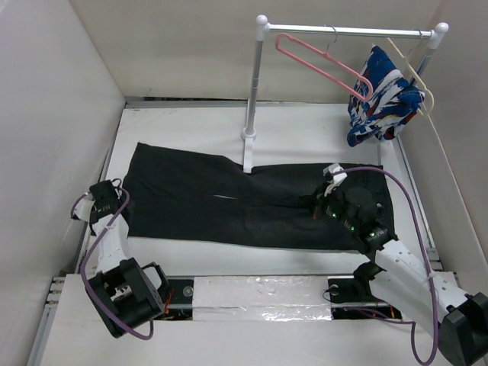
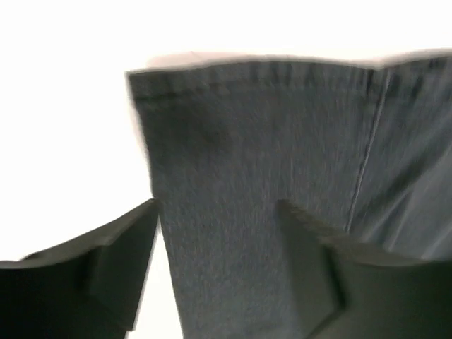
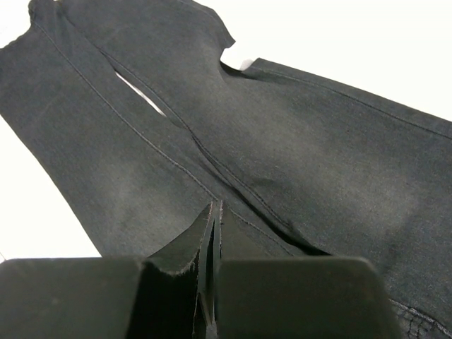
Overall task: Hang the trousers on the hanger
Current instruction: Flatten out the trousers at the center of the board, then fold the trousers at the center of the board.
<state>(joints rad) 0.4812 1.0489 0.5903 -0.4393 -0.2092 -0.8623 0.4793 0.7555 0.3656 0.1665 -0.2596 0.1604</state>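
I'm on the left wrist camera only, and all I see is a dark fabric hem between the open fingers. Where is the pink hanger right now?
Observer: The pink hanger hangs bare on the rail at the back of the table.
Operator: What is the right claw doing?
Observer: The right claw is shut, low over the trousers near the crotch seam. I cannot tell whether it is pinching fabric.
Operator: How do the trousers lie overall?
Observer: Flat across the table, with the legs toward your left arm and the waist toward the right.
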